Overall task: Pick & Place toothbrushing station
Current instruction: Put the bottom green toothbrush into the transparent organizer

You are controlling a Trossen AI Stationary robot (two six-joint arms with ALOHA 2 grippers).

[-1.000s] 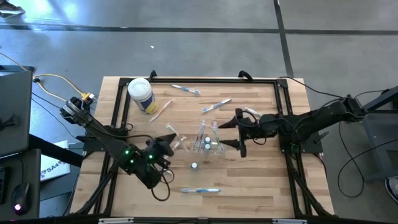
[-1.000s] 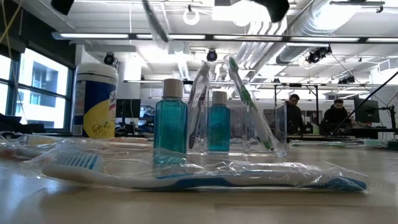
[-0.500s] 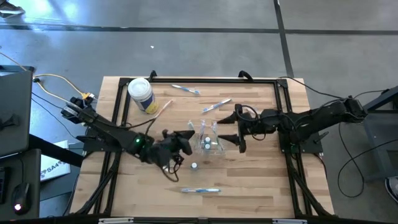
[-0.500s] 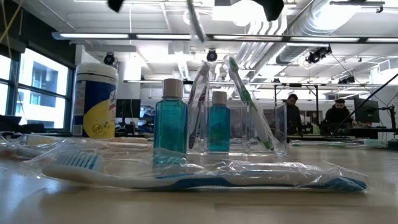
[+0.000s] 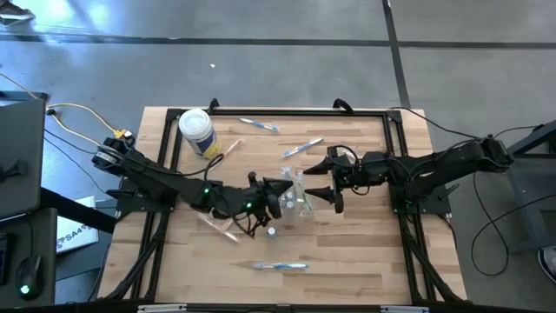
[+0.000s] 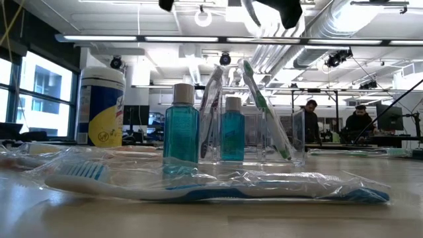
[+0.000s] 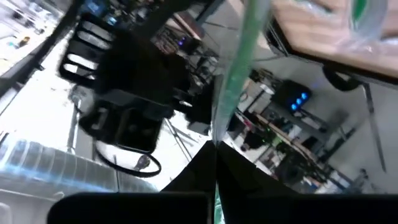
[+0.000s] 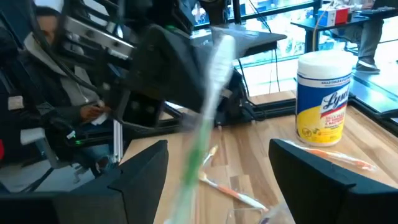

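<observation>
The clear cup (image 5: 298,199) stands on the table's middle with toothbrushes leaning in it; the low view shows the cup (image 6: 264,135) beside two small blue bottles (image 6: 180,129). My left gripper (image 5: 280,193) is shut on a green-handled toothbrush (image 7: 239,74) in a clear wrapper, just left of and above the cup. My right gripper (image 5: 318,183) hangs open and level just right of the cup, with the held toothbrush (image 8: 202,130) slanting across in front of it. More wrapped toothbrushes (image 5: 280,266) lie flat on the table. My left gripper pinches the green-handled toothbrush near one end (image 7: 217,140) between its two shut fingers. The fingers come in level from the table's left and lie along the toothbrush. It sticks out past the fingertips toward my right gripper, lifted clear of the table.
A white-lidded canister (image 5: 196,130) with a yellow label stands at the far left. Loose toothbrushes (image 5: 258,126) lie toward the far edge, an orange one (image 5: 224,155) by the canister, a pink one (image 5: 217,224) under my left arm. A small bottle (image 5: 272,231) stands near the cup.
My left gripper has travelled toward the table's right, from left of the table's middle up to the cup, rolling its wrist as it went. The toothbrush has stayed in its fingers, clear of the table.
</observation>
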